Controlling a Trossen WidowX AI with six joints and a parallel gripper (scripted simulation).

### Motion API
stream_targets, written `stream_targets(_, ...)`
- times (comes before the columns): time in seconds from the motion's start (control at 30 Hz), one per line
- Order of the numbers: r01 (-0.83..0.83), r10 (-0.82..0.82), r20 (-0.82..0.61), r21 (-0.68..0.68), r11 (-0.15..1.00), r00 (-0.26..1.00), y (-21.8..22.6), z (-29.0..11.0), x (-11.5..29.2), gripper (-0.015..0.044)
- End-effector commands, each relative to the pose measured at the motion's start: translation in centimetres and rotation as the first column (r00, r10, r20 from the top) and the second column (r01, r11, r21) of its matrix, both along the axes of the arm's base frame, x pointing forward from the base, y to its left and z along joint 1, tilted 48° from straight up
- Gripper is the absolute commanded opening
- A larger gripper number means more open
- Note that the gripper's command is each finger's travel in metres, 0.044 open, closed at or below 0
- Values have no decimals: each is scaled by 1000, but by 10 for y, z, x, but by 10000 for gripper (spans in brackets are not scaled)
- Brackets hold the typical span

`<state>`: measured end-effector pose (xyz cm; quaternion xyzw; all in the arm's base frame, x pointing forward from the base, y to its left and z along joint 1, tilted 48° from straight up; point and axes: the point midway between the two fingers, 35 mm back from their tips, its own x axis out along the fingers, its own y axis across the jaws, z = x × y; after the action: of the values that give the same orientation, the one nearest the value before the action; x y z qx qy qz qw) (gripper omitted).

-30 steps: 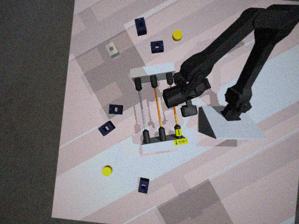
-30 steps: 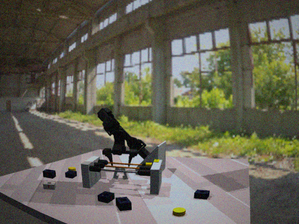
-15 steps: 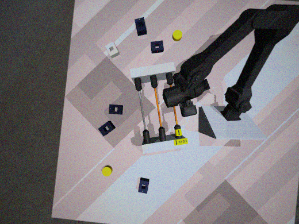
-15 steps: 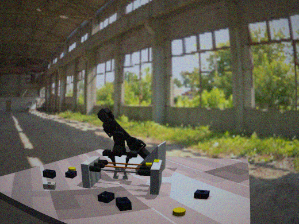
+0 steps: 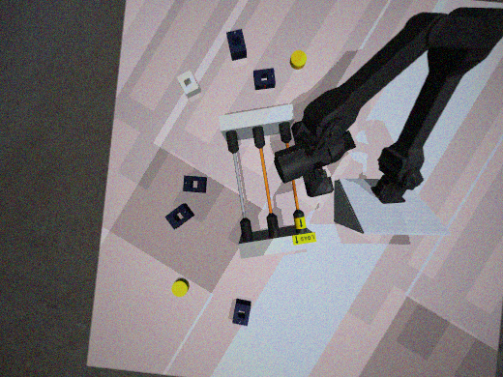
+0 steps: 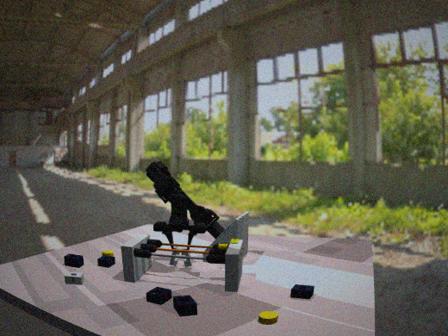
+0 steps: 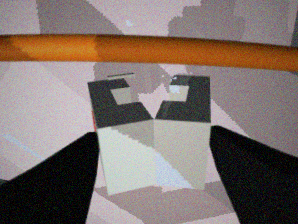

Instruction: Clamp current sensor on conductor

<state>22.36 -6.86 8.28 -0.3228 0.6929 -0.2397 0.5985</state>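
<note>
The split-core sensor (image 7: 152,150) is a pale block with two dark open jaws at its top, standing on the table. My gripper (image 7: 154,137) (image 5: 301,170) (image 6: 180,258) is shut on its two sides. The orange LOAD conductor (image 7: 150,50) (image 5: 294,193) crosses just beyond the open jaws and lies outside them. A thin red mark shows on the sensor's left edge. The yellow LOAD marker (image 5: 304,238) sits at the near end of that conductor. In the top view the arm hides the sensor.
A second orange conductor (image 5: 265,179) and a grey one (image 5: 239,181) run parallel between a white end block (image 5: 256,117) and a grey one (image 5: 256,246). Dark blue blocks (image 5: 194,184) (image 5: 264,78), a white block (image 5: 188,82) and yellow discs (image 5: 298,59) (image 5: 180,288) lie around. A grey wedge (image 5: 387,213) holds the arm's base.
</note>
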Motion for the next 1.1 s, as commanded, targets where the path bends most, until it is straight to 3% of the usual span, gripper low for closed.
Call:
stream_targets(0.0, -2, 2, 7, 6, 1000, 1000, 13, 10, 4, 0)
stream_targets(0.47, -31, 31, -17, 2, 1000, 999, 51, 46, 4, 0)
stream_targets(0.77, -260, 263, -193, 42, 965, 945, 58, 52, 6, 0)
stream_targets(1.07, -480, 486, -364, 114, 870, 794, 66, 59, 7, 0)
